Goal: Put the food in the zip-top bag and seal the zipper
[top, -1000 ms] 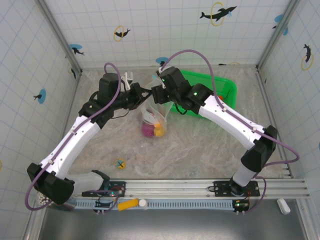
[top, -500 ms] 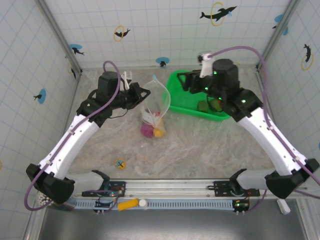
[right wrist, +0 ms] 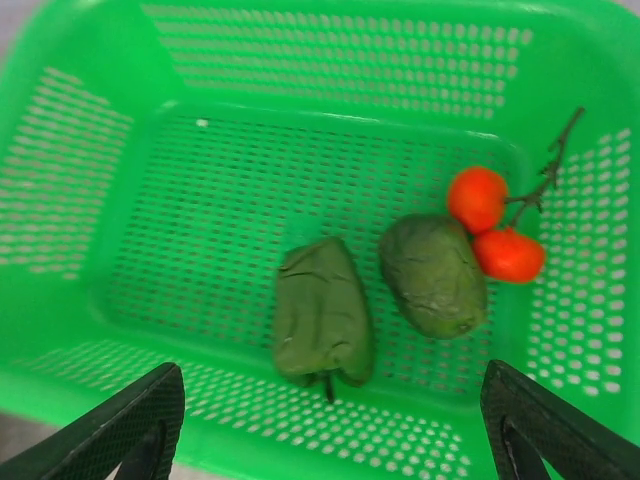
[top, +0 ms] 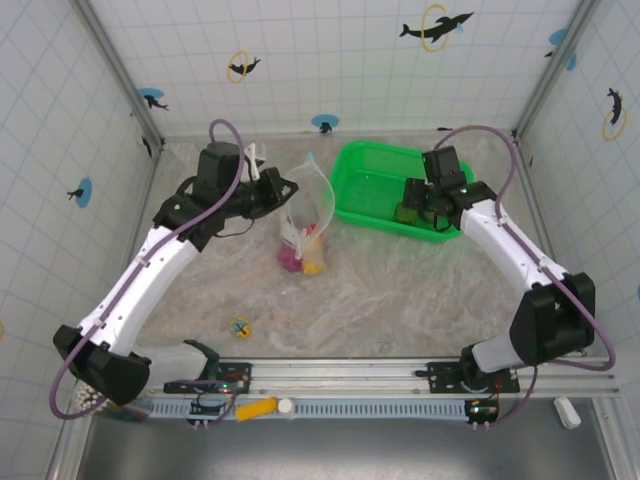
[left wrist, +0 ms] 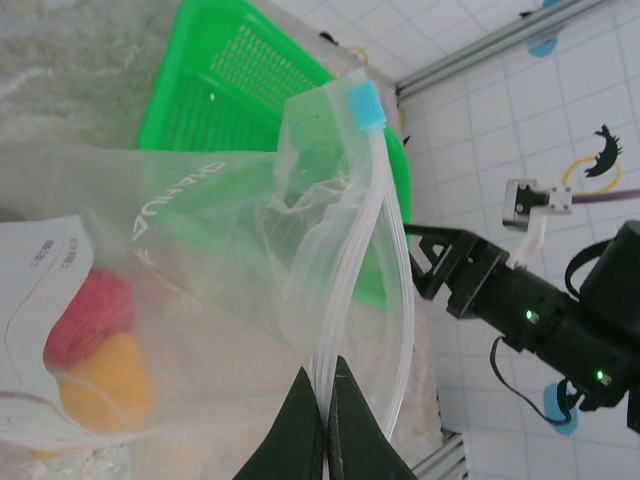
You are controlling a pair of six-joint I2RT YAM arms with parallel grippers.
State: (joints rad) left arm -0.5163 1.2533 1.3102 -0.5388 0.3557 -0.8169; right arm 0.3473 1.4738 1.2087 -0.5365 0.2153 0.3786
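Left fingers [left wrist: 298, 432] clamp the zipper [left wrist: 346, 250] of the bag [left wrist: 200, 230]; right fingers [right wrist: 115, 432] hover wide apart above food [right wrist: 320, 320] in the far-right basket [right wrist: 300, 60].

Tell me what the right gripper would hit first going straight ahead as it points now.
Most likely the green pepper on the green basket's floor, centred ahead of the open right gripper; depth is unclear.
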